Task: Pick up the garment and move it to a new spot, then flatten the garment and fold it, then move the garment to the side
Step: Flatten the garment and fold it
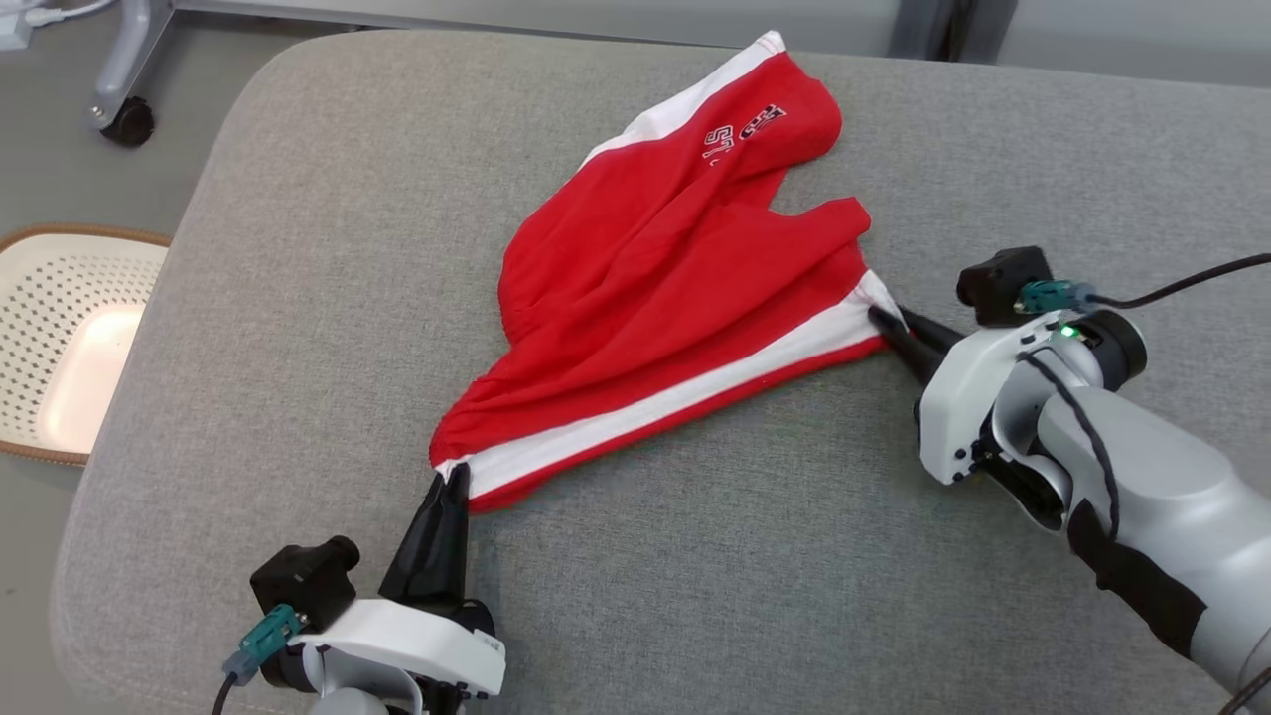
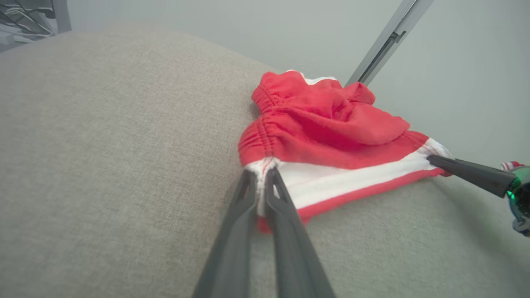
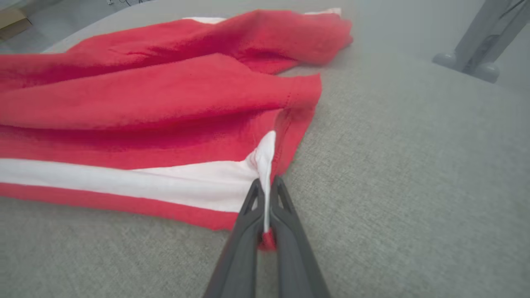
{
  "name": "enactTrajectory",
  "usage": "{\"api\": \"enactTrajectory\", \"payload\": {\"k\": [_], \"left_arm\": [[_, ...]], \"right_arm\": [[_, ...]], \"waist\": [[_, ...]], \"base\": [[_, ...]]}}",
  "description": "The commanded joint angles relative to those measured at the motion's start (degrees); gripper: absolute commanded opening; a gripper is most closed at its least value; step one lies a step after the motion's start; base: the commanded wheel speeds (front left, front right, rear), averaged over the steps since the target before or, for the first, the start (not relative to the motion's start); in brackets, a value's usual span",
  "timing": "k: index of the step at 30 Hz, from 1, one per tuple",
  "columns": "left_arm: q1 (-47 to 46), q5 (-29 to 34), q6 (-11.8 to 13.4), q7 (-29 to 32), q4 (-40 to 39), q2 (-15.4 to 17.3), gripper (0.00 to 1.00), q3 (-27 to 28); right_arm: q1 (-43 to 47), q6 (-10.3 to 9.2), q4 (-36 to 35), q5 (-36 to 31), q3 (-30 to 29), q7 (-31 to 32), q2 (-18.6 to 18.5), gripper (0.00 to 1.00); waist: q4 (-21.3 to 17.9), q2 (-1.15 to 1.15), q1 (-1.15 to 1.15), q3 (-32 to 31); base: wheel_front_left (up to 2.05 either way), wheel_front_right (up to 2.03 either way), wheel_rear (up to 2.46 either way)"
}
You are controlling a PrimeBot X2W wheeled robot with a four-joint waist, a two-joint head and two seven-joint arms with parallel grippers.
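Note:
A pair of red shorts (image 1: 655, 298) with white side stripes and dark lettering lies rumpled on the grey cushion (image 1: 298, 348). My left gripper (image 1: 452, 477) is shut on the waistband corner at the near left, where the white stripe ends. In the left wrist view the shorts (image 2: 327, 132) bunch at the elastic waistband, pinched by that gripper (image 2: 261, 176). My right gripper (image 1: 887, 323) is shut on the hem corner at the stripe's other end. The right wrist view shows the shorts (image 3: 165, 103) with white cloth squeezed in the right gripper (image 3: 266, 186).
A cream perforated basket (image 1: 60, 338) with a brown rim sits on the floor off the cushion's left edge. A caster wheel (image 1: 127, 121) and grey frame leg stand at the back left. Bare cushion surrounds the shorts in front and to the left.

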Motion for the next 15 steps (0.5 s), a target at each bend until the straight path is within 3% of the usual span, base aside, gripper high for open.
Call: {"api": "enactTrajectory", "payload": {"k": [1, 9, 15], "left_arm": [[-0.70, 0.52, -0.11, -0.22, -0.36, 0.26, 0.00, 0.54], [-0.32, 2.74, -2.56, -0.22, -6.10, 1.05, 0.00, 4.79], [-0.18, 3.56, -3.88, -0.28, -13.19, 3.21, 0.00, 4.78]], "right_arm": [[-0.50, -0.02, -0.31, 0.69, 0.12, -1.06, -0.75, 0.00], [0.58, -0.04, -6.97, 5.98, -4.19, -5.26, -6.09, 0.00], [4.41, -0.12, -15.76, 2.01, -15.31, -5.33, -11.37, 0.00]], "waist": [[-0.57, 0.00, 0.00, -0.52], [-5.12, 0.00, 0.00, -3.75], [-10.74, 0.00, 0.00, -5.75]], "base": [[0.00, 0.00, 0.00], [0.00, 0.00, 0.00], [0.00, 0.00, 0.00]]}}
